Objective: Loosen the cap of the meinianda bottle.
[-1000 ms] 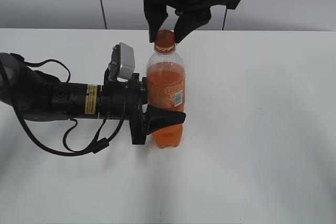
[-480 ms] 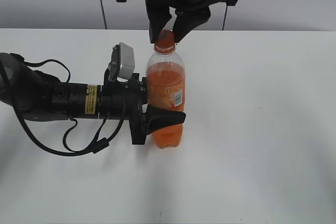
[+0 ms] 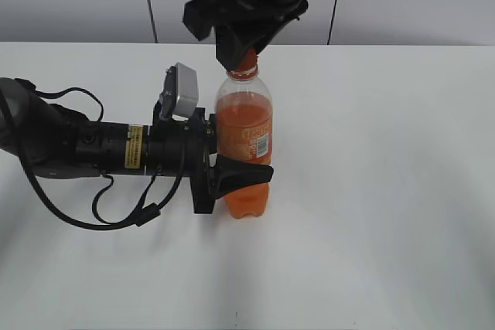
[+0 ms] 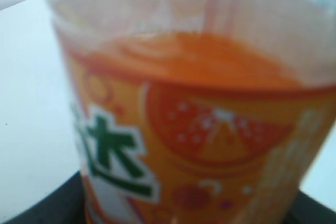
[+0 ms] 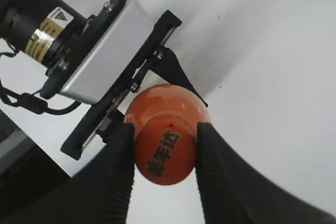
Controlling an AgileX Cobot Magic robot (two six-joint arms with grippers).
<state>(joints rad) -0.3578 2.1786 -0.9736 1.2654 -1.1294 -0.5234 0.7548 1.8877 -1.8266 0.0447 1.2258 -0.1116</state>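
Bottle [image 3: 244, 141] clear glossy plastic; cap [image 5: 165, 148] smooth orange plastic; grippers matt black; table [image 3: 387, 191] matt white.

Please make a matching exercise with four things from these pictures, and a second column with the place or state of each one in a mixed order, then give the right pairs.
Things:
1. cap
2. meinianda bottle
3. left gripper
4. table

Place or state:
A. white, bears the bottle
B. lies sideways, jaws closed around the bottle's waist
C. stands upright, filled with orange drink
D. pinched from above between the jaws of the right gripper

Pairs: 1-D, 2-C, 3-B, 4-A
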